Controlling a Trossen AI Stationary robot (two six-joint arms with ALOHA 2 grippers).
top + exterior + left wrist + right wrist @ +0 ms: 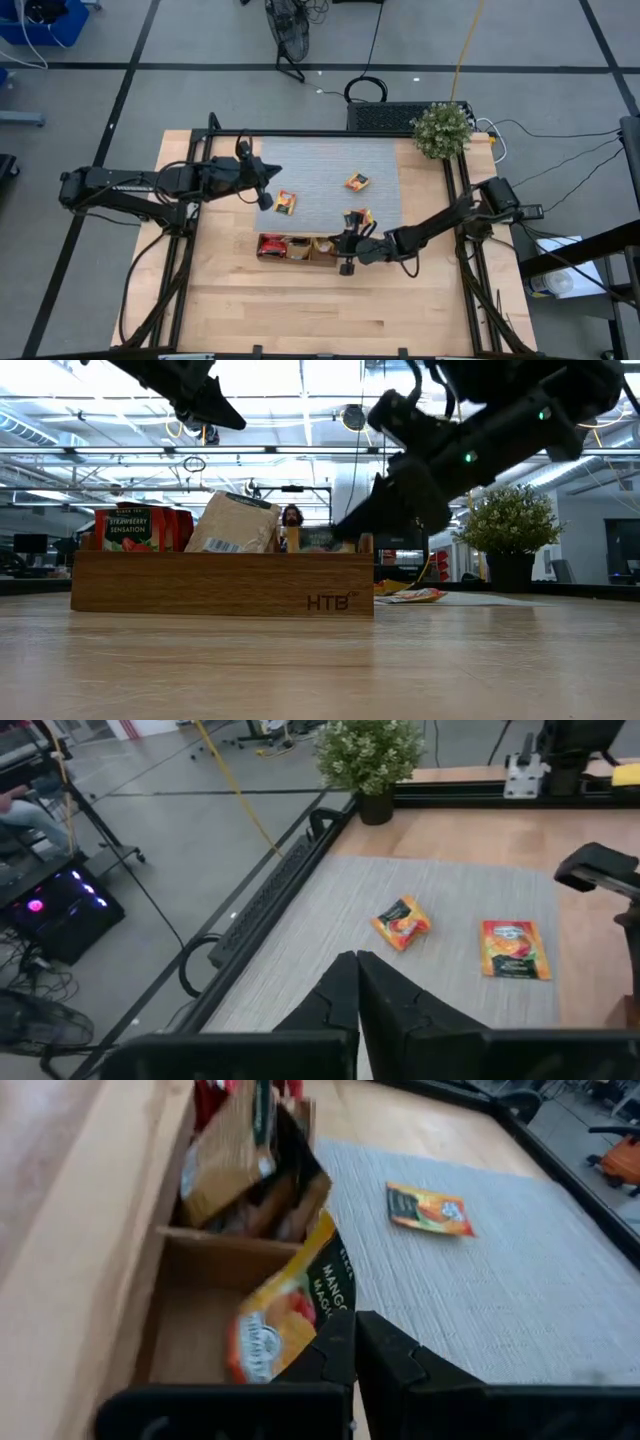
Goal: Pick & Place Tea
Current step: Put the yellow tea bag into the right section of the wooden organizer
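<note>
2 tea packets loose on the grey mat (330, 175), 1 wooden tray (297, 256), 1 potted plant (441, 130), 2 arms.

A grey floor (300, 85) crossed by dark lines surrounds the light wooden table (300, 310). A potted plant (441, 129) stands at the table's far corner, with a black floor fan (287, 35) on the floor beyond it and cables trailing near both. A blue bin (40, 20) sits well away from the plant, at the floor's far edge. Overhead, bright ceiling lights (300, 390) run between metal trusses.
</note>
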